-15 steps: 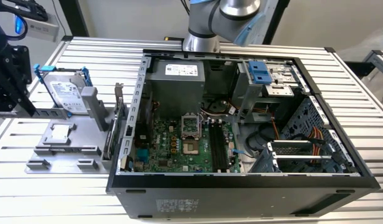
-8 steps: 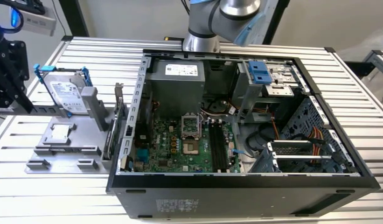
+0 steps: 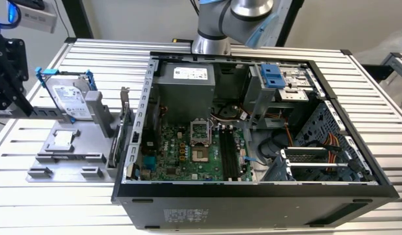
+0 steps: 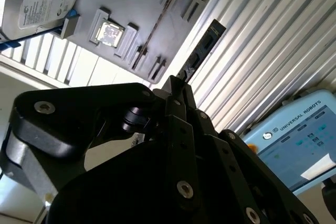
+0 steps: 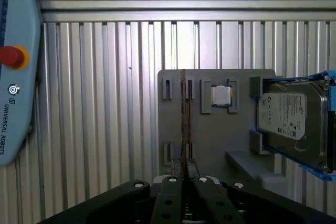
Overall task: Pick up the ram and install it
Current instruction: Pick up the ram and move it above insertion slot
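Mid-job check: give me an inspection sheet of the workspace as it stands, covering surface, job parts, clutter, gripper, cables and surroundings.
Surface: slatted metal table, carrying an open computer case and a grey fixture.
Job's things: the ram is clamped in the gripper, clear of the fixture; motherboard slots are in the case, contents unclear.
Clutter: hard drive in a blue bracket, processor chip and upright expansion card on the fixture; a thin unidentified strip stands on edge beside the chip.
Gripper: shut on the ram, above the table.
Cables: orange wires inside the case.
Surroundings: teach pendant; arm base beyond the case.
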Robot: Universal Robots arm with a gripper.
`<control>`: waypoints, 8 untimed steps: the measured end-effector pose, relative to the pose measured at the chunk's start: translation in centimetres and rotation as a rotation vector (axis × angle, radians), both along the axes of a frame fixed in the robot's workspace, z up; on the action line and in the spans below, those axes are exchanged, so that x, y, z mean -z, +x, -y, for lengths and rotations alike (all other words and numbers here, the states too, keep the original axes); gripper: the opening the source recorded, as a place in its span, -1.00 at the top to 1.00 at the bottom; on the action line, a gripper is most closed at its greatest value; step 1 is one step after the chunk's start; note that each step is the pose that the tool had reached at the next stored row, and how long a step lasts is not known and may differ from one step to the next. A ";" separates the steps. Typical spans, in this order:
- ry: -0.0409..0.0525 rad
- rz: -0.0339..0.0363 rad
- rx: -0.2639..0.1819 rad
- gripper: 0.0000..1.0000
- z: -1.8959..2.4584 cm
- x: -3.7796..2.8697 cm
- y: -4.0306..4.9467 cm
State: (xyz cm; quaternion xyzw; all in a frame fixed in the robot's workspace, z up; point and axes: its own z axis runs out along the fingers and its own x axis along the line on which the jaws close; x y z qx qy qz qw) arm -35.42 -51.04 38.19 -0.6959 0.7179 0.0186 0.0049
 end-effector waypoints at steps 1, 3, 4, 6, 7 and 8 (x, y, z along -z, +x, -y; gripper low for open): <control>0.0000 0.0000 0.000 1.00 0.00 -0.03 0.00; 0.0000 0.0000 0.000 1.00 0.00 -0.07 0.00; 0.0000 0.0000 0.000 1.00 0.00 -0.08 0.00; -0.0001 0.0000 0.000 1.00 0.00 -0.08 0.00; -0.0001 -0.0001 0.000 1.00 -0.01 -0.09 0.02; -0.0002 -0.0002 0.000 1.00 -0.03 -0.10 0.04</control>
